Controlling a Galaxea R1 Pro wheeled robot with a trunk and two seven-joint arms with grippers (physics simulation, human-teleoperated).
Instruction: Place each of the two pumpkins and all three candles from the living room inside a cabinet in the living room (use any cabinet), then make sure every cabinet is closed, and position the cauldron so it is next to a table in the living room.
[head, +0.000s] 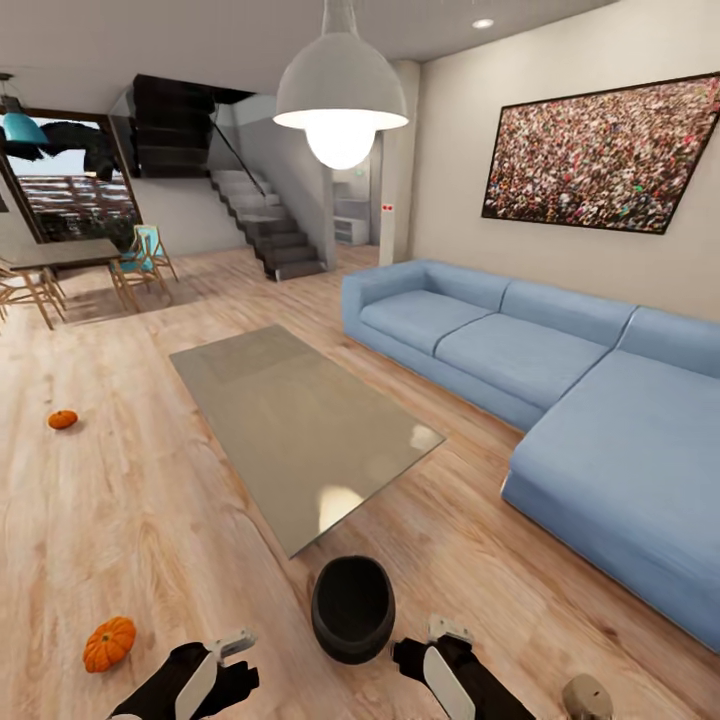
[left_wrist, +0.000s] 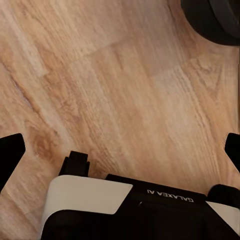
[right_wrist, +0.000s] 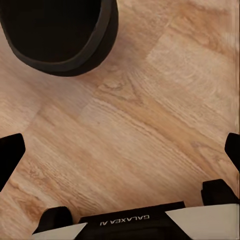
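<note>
Two pumpkins lie on the wooden floor (head: 150, 520) on the left of the scene: the nearer pumpkin (head: 109, 643) just left of the robot's left arm, the farther pumpkin (head: 62, 420) well beyond it, left of the glass coffee table (head: 300, 430). The cauldron (head: 352, 608) stands upright on the floor just off the table's near end, between the two arms, its black mouth open toward the camera. A beige candle (head: 586, 697) sits at the near right, just beside the right arm. The left gripper (left_wrist: 120, 150) hangs over bare planks, its jaws spread wide with nothing between them, the cauldron's dark rim showing at a corner of the left wrist view. The right gripper (right_wrist: 120, 150) is likewise released, empty, above the floor near the cauldron. A blue corner sofa (head: 560, 380) fills the right side; a dining table (head: 60, 255) with chairs stands far left, stairs (head: 270, 235) beyond
</note>
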